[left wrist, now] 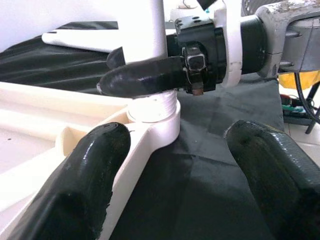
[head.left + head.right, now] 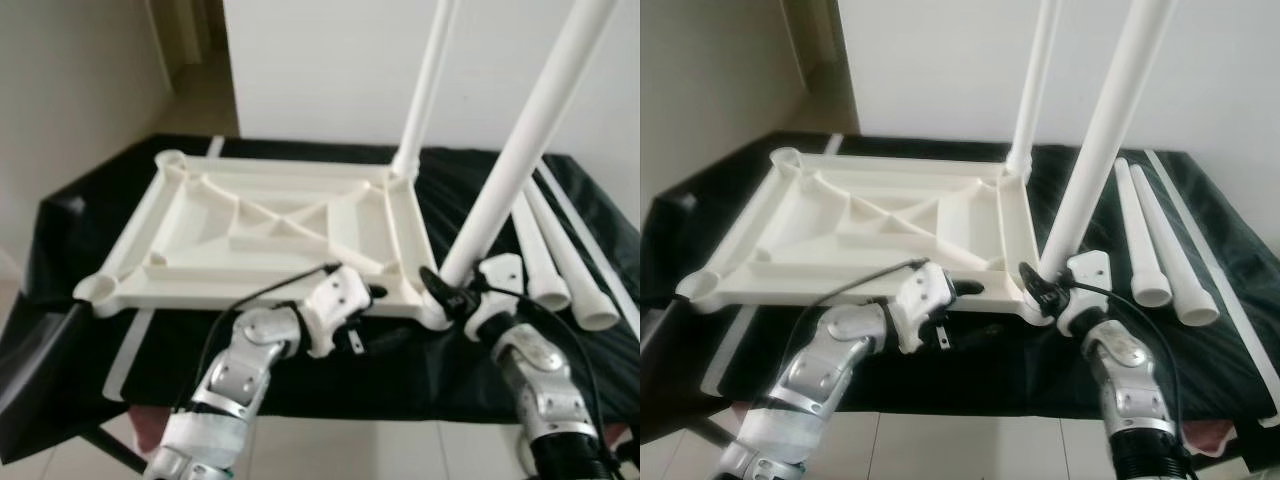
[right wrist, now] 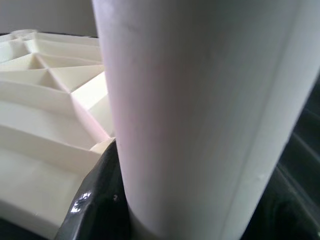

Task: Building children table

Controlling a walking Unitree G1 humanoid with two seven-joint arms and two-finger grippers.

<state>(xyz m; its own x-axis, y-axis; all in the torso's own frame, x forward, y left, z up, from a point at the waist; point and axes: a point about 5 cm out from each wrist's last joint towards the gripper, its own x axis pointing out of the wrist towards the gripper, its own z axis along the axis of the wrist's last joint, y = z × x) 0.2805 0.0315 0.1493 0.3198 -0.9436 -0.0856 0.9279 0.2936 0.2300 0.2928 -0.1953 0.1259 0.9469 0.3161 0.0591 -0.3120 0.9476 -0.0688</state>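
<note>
Tabletop (image 2: 270,235), white plastic, lying upside down on a black cloth (image 2: 100,215), ribs facing up, filling the left and middle of the cloth. Round sockets at all four corners.

Two legs standing up already. Far leg (image 2: 425,90) thin and straight, stuck in the far right corner socket. Near leg (image 2: 525,140) thick and leaning to the right, foot sitting in the near right corner socket (image 1: 152,117).

Right gripper (image 2: 445,292) at the near right corner of the tabletop, black fingers (image 1: 145,77) wrapped around the bottom of the near leg, pinching it just above the socket. From the right wrist, big white tube of the near leg up close, with the ribbed tabletop behind it and a dark finger at its foot.

Left gripper (image 1: 177,172) at the near edge of the tabletop, just beside the same corner, pointing at the socket. Fingers spread wide apart, holding nothing. One fingertip (image 1: 82,180) in front of the white rim, the other (image 1: 275,170) over the cloth.

Two more legs (image 2: 1155,250) lying flat on the cloth at the right side, side by side, open ends toward the near edge. Long white strip (image 2: 1210,250) lying beside them, close to the right edge of the cloth.

White wall (image 2: 330,70) behind the cloth. Pale floor (image 2: 195,105) at the far left.
</note>
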